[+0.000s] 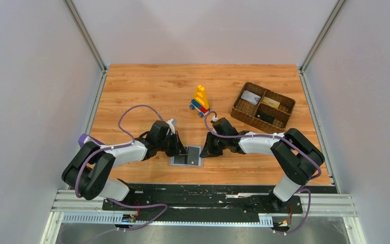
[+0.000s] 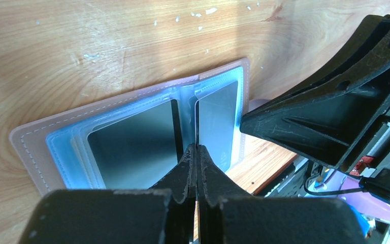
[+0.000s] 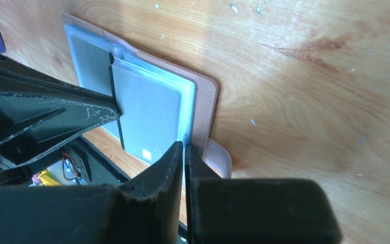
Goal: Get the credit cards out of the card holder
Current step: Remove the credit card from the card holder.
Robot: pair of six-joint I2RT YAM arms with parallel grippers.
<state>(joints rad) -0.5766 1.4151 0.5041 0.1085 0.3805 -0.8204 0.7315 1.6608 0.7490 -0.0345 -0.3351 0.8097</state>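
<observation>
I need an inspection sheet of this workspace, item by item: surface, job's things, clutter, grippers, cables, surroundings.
Surface: wooden table, few pale specks.
Job's things: card holder lies open at the near edge, grey cards in its sleeves; three loose cards lie in the woven basket.
Clutter: woven basket; brick toy on wheels.
Grippers: left gripper, jaws shut at the holder's fold; right gripper, jaws shut on its sleeve edge.
Cables: purple cables loop along both arms, off the holder.
Surroundings: plain grey walls, metal rail in front.
</observation>
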